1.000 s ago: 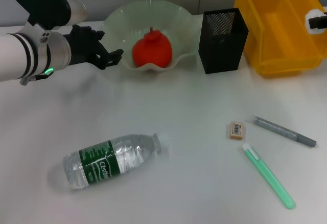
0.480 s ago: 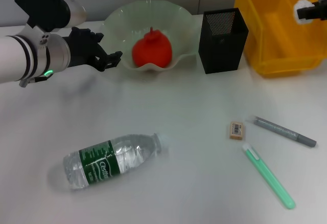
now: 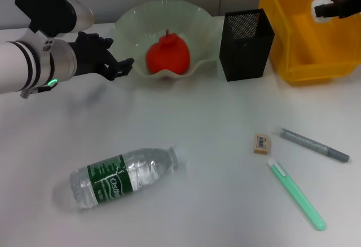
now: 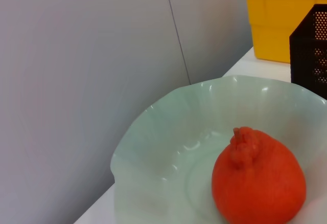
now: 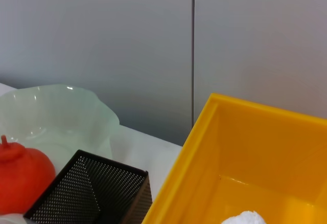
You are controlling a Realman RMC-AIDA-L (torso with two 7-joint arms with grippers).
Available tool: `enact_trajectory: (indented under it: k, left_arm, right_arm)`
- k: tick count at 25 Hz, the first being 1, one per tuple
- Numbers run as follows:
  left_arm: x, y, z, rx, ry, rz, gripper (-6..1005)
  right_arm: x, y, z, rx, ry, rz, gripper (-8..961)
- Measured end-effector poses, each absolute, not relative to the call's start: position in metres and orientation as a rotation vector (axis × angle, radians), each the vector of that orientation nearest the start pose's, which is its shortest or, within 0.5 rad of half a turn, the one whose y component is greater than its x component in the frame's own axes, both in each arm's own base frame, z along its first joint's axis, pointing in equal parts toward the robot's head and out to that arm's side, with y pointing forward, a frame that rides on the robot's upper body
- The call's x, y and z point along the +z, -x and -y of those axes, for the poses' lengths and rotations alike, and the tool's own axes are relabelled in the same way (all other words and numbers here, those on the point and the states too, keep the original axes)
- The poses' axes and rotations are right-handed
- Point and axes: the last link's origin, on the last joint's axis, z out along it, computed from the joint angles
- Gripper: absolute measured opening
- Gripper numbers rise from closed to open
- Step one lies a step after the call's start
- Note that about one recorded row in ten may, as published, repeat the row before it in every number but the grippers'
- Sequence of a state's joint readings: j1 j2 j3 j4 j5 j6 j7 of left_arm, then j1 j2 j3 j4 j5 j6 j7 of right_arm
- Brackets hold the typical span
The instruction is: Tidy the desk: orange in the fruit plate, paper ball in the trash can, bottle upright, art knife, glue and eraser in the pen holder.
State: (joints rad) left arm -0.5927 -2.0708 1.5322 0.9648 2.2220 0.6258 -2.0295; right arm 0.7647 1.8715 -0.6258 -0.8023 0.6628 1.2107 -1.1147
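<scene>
Paper ball (image 3: 321, 3) is hanging over the yellow plastic trash can (image 3: 293, 61), and I'm keeping my right gripper (image 3: 324, 8) pinched on that crumpled white wad, ready to drop. Going leftmost first: my left gripper (image 3: 125, 66) is hovering, jaws apart, beside the wavy fruit plate (image 3: 130, 27) cradling the orange (image 3: 167, 56).

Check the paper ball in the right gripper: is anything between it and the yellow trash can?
Nothing visible. The right gripper holds the paper ball over the trash can, whose open top shows only bare yellow interior.
</scene>
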Motion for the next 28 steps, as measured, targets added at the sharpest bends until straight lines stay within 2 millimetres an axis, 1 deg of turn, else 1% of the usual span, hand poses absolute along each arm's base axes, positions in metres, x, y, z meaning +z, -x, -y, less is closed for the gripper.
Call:
enact_trajectory:
  k: [8,19,26,28]
  left_arm:
    - [-0.0424,0.1944,-0.4222,0.003,2.398,0.365,563]
    - [-0.0430,0.1942,-0.4216,0.002,2.404,0.367,561]
    - [-0.0432,0.1942,-0.4214,0.003,2.406,0.367,559]
    - [-0.0438,0.1940,-0.4211,0.002,2.408,0.368,559]
  right_arm:
    - [0.1270,-0.2719,-0.4443,0.094,2.240,-0.981,405]
    - [0.1328,-0.2736,-0.4450,0.101,2.208,-0.988,429]
    - [0.1347,-0.2731,-0.4451,0.097,2.203,-0.980,569]
    - [0.1353,-0.2721,-0.4450,0.094,2.202,-0.973,567]
